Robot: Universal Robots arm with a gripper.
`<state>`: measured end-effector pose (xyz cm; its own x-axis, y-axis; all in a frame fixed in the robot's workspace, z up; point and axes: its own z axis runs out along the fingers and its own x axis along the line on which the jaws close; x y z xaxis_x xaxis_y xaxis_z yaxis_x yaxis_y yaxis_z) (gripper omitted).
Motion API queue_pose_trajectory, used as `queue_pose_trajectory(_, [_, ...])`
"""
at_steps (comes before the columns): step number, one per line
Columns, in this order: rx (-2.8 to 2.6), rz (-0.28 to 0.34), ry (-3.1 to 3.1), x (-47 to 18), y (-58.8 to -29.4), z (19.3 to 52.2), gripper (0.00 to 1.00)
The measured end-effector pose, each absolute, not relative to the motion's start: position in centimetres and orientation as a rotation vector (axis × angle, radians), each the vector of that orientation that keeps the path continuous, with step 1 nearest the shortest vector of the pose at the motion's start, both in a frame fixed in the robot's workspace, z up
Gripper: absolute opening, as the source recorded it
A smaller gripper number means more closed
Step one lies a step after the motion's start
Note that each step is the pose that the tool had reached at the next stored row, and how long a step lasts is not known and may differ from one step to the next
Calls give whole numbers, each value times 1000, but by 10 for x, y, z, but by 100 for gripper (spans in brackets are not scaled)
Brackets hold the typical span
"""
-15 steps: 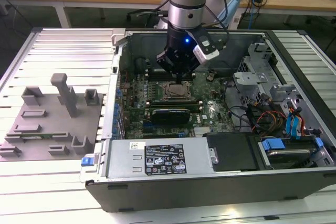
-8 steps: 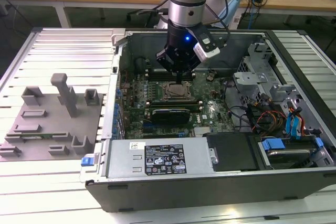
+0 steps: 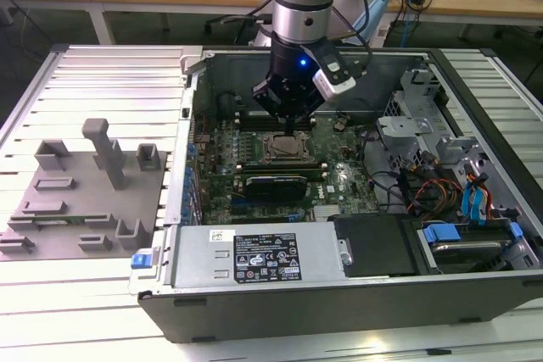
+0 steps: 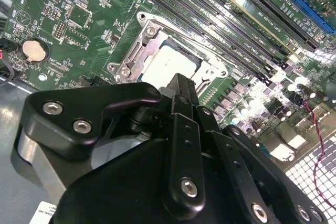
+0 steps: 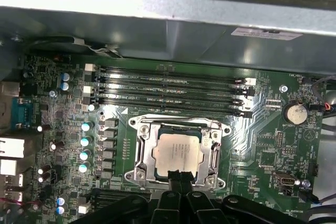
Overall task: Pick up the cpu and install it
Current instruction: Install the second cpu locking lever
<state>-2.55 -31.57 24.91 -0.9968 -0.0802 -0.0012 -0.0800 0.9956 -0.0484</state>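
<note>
The cpu (image 5: 177, 153) lies flat in the socket frame (image 5: 178, 150) on the motherboard (image 5: 252, 145), its silver top facing up. It is square, so it has no long axis; its sides run parallel to the frame and, in the first wrist view, to the memory slots (image 5: 170, 90) just beyond it. In the second wrist view the cpu (image 4: 170, 66) appears turned on the diagonal, again square to the frame's sides.

The gripper (image 5: 177, 176) hangs above the near edge of the socket with its fingertips drawn together and nothing between them. The tips cover a small part of the chip's edge in the first wrist view; whether they touch it cannot be told. In the exterior view the gripper (image 3: 288, 129) points straight down into the open computer case (image 3: 475, 294).

Room around the socket is tight. The memory slots border one side, a row of capacitors (image 5: 85, 148) stands near another, and a coin cell battery (image 5: 295, 113) sits well apart towards the board's edge. The case's metal wall (image 5: 173, 30) rises beyond the slots. Above the socket the space is open apart from the arm itself.

On the exterior view's left, a grey fixture tray (image 3: 81, 201) rests on the slatted platform, right beside the case.
</note>
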Motion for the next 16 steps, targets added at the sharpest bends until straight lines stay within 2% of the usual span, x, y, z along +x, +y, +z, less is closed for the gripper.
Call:
queue_pose_trajectory(3, [-126,-76,3135,-25,-322,249,11])
queue_pose_trajectory(7, [-126,-75,3135,-26,-344,249,11])
queue_pose_trajectory(16, [-126,-55,3135,-26,-354,247,11])
